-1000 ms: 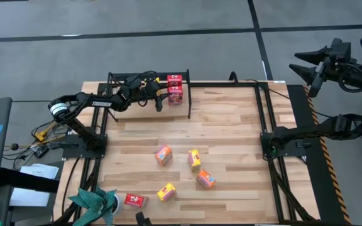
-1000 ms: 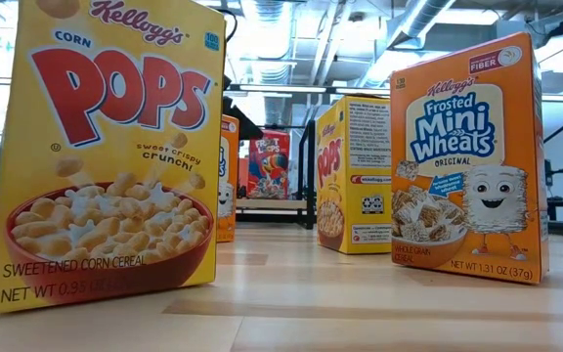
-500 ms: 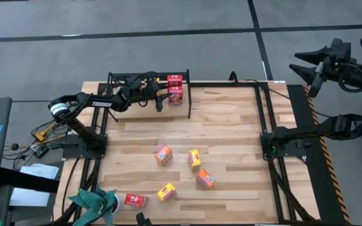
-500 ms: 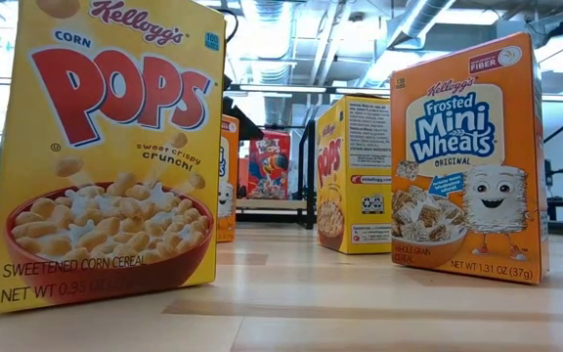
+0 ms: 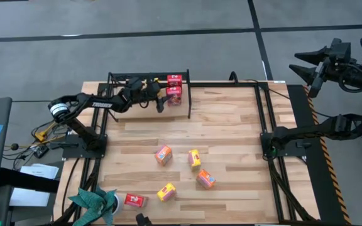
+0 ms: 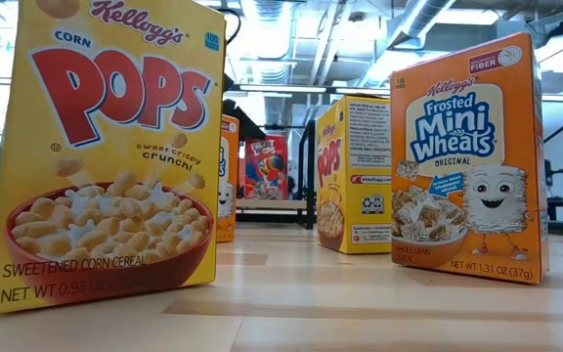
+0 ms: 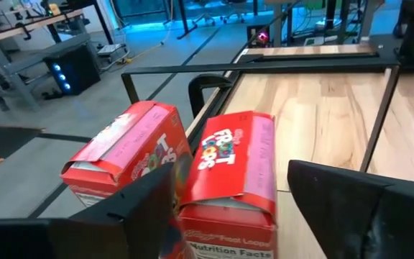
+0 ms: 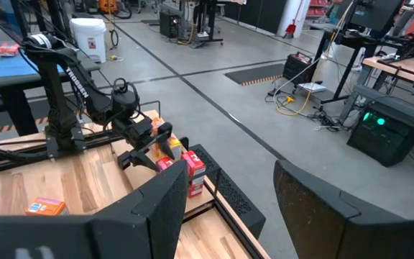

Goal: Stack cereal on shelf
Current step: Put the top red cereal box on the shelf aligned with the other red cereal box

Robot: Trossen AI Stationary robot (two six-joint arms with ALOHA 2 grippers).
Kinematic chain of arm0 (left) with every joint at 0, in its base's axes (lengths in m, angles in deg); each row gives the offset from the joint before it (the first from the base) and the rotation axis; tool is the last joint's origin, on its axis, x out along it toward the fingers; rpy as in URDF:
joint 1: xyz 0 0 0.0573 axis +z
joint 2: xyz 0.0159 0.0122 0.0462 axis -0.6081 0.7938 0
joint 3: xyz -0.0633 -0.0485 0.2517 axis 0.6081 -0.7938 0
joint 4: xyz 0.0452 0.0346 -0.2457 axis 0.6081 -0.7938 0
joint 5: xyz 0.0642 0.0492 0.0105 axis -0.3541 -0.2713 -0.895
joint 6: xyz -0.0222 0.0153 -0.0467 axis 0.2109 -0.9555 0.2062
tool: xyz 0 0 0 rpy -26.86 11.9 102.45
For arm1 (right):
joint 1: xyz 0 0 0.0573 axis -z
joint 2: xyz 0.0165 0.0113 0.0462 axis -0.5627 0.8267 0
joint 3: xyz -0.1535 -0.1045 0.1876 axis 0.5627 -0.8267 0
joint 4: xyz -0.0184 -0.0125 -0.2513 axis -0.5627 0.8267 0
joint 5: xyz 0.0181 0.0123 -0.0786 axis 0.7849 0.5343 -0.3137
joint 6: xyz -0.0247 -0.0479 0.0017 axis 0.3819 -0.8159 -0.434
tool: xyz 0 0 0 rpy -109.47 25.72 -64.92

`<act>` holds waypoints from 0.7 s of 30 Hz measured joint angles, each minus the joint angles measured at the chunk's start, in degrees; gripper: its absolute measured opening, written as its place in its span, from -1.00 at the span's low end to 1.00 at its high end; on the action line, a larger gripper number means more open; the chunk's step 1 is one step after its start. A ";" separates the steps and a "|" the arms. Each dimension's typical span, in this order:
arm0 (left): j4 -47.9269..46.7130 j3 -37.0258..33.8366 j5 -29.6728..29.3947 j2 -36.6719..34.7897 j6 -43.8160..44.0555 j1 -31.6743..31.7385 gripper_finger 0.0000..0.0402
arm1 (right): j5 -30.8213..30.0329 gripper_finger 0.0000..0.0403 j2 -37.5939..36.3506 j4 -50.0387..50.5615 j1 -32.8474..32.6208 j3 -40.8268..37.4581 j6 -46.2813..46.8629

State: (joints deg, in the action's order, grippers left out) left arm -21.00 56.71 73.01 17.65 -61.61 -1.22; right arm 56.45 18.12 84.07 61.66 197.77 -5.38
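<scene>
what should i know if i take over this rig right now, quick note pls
Left gripper: open, at the low black-framed shelf, beside two red Froot Loops cereal boxes that sit side by side on it, holding nothing.
Right gripper: open and empty, parked high off the table's right edge.
Done: two red boxes are on the shelf.
Left: five small boxes on the wooden tabletop: an orange box, a yellow box, a second orange box, a second yellow box and a red box near the front edge.
</scene>
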 joint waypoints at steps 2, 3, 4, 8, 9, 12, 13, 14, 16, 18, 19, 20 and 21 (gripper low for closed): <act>-0.04 0.00 -1.06 -0.01 -0.57 -0.58 0.32 | 0.04 0.15 0.00 0.00 0.02 0.00 0.00; -0.09 0.00 -1.57 -0.15 -0.70 -0.74 0.32 | 0.04 0.15 -0.02 0.00 0.00 0.00 0.00; -0.40 0.05 -1.98 -0.43 -0.69 -0.87 0.32 | 0.06 0.15 -0.01 0.00 0.00 0.01 0.00; -1.60 1.24 -2.29 -0.88 0.49 -1.09 0.32 | 0.13 0.15 -0.02 0.00 0.00 0.00 0.00; -2.50 1.70 -2.29 -1.18 1.05 -1.09 0.32 | 0.17 0.15 -0.02 0.02 0.00 0.00 0.00; -5.21 3.14 -2.45 -2.09 2.03 -1.36 0.33 | 0.21 0.15 -0.01 0.16 0.00 0.01 0.00; -6.38 3.65 -2.44 -2.46 2.39 -1.37 0.33 | 0.22 0.15 -0.01 0.20 0.00 0.01 0.00; -7.28 4.47 -2.45 -2.72 2.65 -1.51 0.33 | 0.21 0.15 -0.02 0.22 0.00 0.00 0.00; -9.93 5.63 -2.49 -3.92 3.11 -1.54 0.33 | 0.26 0.15 -0.02 0.22 0.00 0.00 -0.07; -14.58 7.16 -2.54 -5.36 3.62 -1.64 0.32 | 0.24 0.15 0.00 0.22 0.00 0.01 -0.35; -17.71 8.03 -2.64 -6.26 3.67 -1.79 0.32 | 0.32 0.15 0.00 0.22 0.00 0.00 -0.48; -21.10 9.01 -2.79 -7.26 3.67 -1.88 0.31 | 0.34 0.15 0.00 0.22 0.00 0.01 -0.50; -24.47 10.08 -3.09 -8.47 3.57 -2.19 0.30 | 0.33 0.15 0.00 0.24 0.00 0.02 -0.49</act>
State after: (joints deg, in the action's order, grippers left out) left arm -45.46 66.79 69.92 9.19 -58.04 -3.40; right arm 56.78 18.12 84.31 61.66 197.78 -5.87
